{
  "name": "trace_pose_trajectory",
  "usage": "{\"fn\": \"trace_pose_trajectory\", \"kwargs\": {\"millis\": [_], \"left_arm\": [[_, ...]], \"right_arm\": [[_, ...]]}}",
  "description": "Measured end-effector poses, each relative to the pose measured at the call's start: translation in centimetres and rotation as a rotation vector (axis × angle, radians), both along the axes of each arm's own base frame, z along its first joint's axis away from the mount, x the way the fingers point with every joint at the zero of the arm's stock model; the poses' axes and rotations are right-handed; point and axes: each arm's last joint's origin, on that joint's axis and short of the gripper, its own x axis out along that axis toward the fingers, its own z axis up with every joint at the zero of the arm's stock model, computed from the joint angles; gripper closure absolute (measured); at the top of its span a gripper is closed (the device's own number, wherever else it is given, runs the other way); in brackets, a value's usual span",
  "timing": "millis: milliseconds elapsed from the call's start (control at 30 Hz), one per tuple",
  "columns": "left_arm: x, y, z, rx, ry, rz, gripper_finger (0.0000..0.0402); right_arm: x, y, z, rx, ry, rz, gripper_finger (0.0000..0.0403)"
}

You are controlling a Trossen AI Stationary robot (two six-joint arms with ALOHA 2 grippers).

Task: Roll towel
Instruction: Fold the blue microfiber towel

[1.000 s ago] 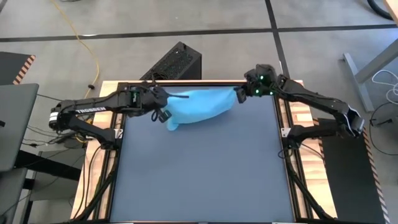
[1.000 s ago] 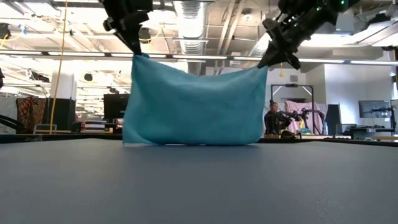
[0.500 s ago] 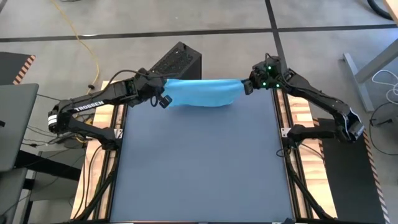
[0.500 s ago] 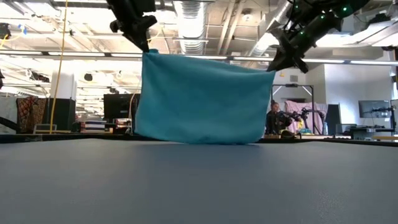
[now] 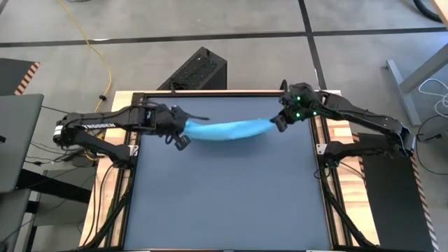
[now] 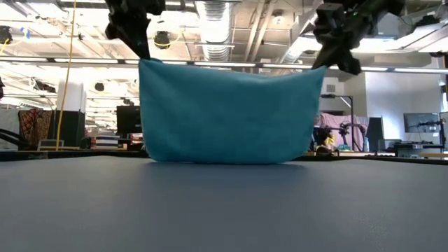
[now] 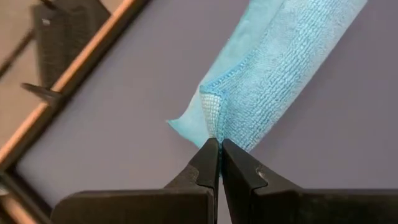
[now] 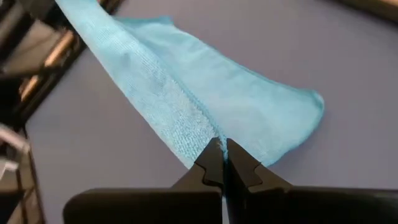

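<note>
The left gripper had its fingers clenched on one top corner of the towel; the right gripper pinched the opposite corner; between them the towel hung stretched, its lower edge meeting the bench near the far edge.

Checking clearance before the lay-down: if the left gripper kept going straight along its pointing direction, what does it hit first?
Likely the tabletop. The left gripper is shut on the towel corner and points down at the dark surface; nothing else shows in that line, though depth is unclear.
</note>
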Motion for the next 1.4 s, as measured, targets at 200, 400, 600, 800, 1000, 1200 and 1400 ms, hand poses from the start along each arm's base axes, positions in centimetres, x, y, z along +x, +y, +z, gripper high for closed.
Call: {"fn": "trace_pose_trajectory", "kwargs": {"millis": [200,400,600,800,1000,1200,1400], "left_arm": [[0.4,-1.3,-0.7,-0.039,-0.019,0.006,0.0401],[0.4,-1.9,-5.4,-0.160,0.002,0.056,0.0401],[0.1,-3.2,-8.9,-0.218,0.005,0.089,0.0401],[-0.2,-3.7,-9.7,-0.214,0.023,0.098,0.0401],[-0.3,-3.6,-9.9,-0.203,0.026,0.106,0.0401],[-0.3,-3.4,-9.9,-0.156,0.004,0.157,0.0401],[-0.2,-3.4,-9.9,-0.142,-0.015,0.182,0.0401]], "right_arm": [[0.4,1.3,-1.0,0.042,0.092,0.036,0.0387],[1.4,2.1,-3.7,0.068,0.095,0.037,0.0387],[1.9,2.9,-6.7,0.110,0.067,0.007,0.0387],[1.8,3.2,-8.5,0.121,0.070,0.002,0.0387],[1.5,3.3,-10.0,0.141,0.077,-0.018,0.0387],[1.3,3.4,-10.7,0.153,0.081,-0.027,0.0387],[1.1,3.5,-11.7,0.185,0.065,-0.059,0.0387]]}}
